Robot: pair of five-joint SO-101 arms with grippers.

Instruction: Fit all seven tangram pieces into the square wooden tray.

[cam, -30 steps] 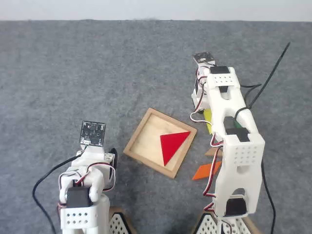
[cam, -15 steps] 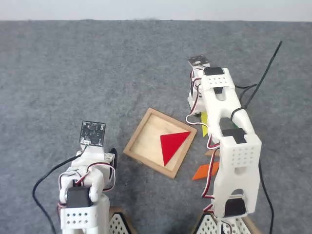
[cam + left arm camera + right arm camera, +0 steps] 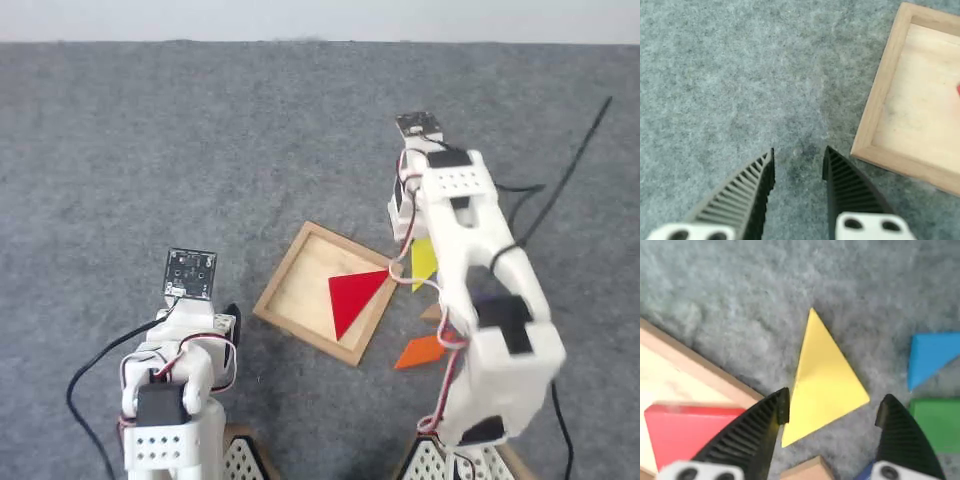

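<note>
Right gripper (image 3: pixel 834 405) wide open, yellow triangle (image 3: pixel 822 375) on mat (image 3: pixel 715 280) between jaws. Left gripper (image 3: pixel 799 156) part open, empty, beside tray (image 3: pixel 879 107).

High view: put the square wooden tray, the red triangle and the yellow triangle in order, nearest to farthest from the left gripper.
1. The square wooden tray: right beside the left gripper, with its near rim closest.
2. The red triangle: inside the tray, in its far half.
3. The yellow triangle: outside the tray, past its far side.
</note>
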